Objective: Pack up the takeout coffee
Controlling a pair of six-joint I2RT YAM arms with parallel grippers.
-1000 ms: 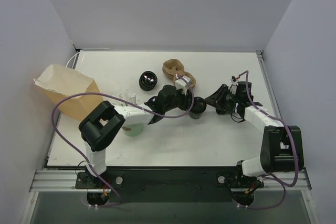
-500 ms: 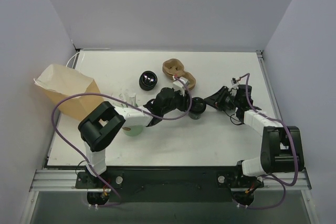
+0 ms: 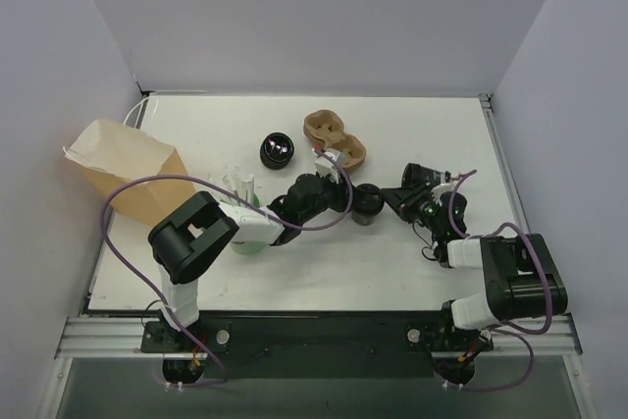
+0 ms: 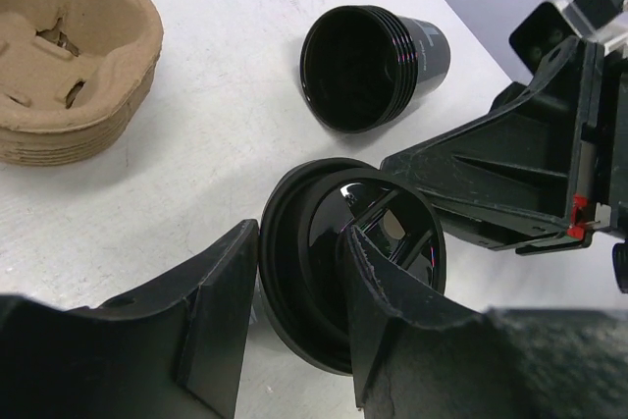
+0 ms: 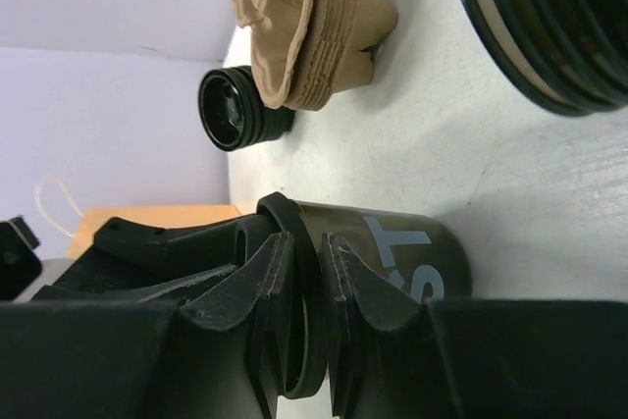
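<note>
The coffee (image 3: pixel 368 203), a round black cup with a glossy lid, is stood upright mid-table, clamped by the left gripper (image 4: pixel 299 242). Its lid rim is pinched by the right gripper (image 5: pixel 307 247). A moulded pulp carrier (image 4: pixel 69 56) is set nearby.

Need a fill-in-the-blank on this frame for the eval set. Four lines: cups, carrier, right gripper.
The right gripper pinches the rim of the takeout coffee's ____.
The brown cup carrier is ____.
The green cup holds white ____.
The lidless black cup near the right gripper lies on its ____.
Missing words: lid; empty; straws; side.
</note>
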